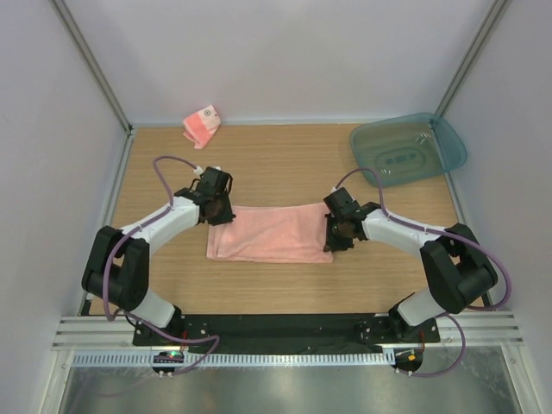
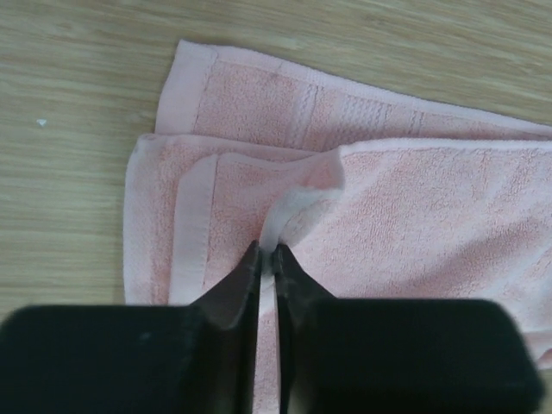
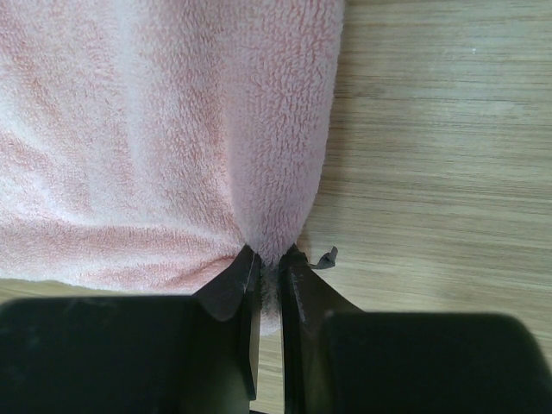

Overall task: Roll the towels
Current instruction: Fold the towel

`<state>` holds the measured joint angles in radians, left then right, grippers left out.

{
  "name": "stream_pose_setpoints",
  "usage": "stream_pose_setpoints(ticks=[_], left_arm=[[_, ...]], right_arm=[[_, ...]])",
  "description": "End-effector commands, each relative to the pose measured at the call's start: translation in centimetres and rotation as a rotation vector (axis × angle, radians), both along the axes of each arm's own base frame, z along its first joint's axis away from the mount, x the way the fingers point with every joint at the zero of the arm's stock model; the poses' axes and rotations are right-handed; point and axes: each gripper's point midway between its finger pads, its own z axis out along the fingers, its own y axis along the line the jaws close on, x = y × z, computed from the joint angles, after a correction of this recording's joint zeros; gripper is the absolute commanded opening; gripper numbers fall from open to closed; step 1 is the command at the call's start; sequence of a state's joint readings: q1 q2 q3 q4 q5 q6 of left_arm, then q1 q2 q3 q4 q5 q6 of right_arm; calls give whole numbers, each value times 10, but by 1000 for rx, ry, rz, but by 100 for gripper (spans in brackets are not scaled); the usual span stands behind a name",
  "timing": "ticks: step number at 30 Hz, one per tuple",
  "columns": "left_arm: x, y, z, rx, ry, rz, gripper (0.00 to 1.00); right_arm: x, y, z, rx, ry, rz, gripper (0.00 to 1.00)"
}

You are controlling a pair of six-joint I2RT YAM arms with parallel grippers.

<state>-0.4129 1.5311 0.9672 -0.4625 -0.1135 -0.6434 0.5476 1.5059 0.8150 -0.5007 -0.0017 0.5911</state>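
The larger plain pink towel (image 1: pixel 272 233) lies folded flat in the middle of the table. My left gripper (image 1: pixel 219 211) sits at its far left corner, shut on the towel's hemmed top layer (image 2: pixel 297 203), which puckers up between the fingertips. My right gripper (image 1: pixel 338 231) is at the right edge, shut on a pinch of the fluffy cloth (image 3: pixel 285 172). In the left wrist view the lower layers (image 2: pixel 259 103) spread beyond the pinched edge. The smaller striped towel (image 1: pixel 202 126), with a white round mark, lies crumpled at the far left against the back wall.
A translucent teal tray (image 1: pixel 407 148) rests at the far right corner. White walls and metal frame posts close in the table on three sides. Bare wood (image 1: pixel 285 159) stretches between the towels and the tray.
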Motion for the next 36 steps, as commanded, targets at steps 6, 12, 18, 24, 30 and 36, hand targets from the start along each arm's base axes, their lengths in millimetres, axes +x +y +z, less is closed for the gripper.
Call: stream_pose_setpoints(ticks=[6, 12, 18, 24, 30, 36], left_arm=[[33, 10, 29, 100, -115, 8, 0], [37, 33, 37, 223, -126, 46, 0], [35, 42, 14, 289, -67, 65, 0], [31, 51, 18, 345, -42, 117, 33], [15, 54, 68, 312, -152, 140, 56], [-5, 15, 90, 38, -212, 49, 37]], right_arm=[[-9, -11, -7, -53, 26, 18, 12], [-10, -9, -9, -47, 29, 30, 17], [-13, -2, -8, -19, 60, 55, 55], [-1, -16, 14, -101, -11, 28, 72], [10, 3, 73, 12, -151, 68, 78], [-7, 74, 113, 418, -165, 264, 71]])
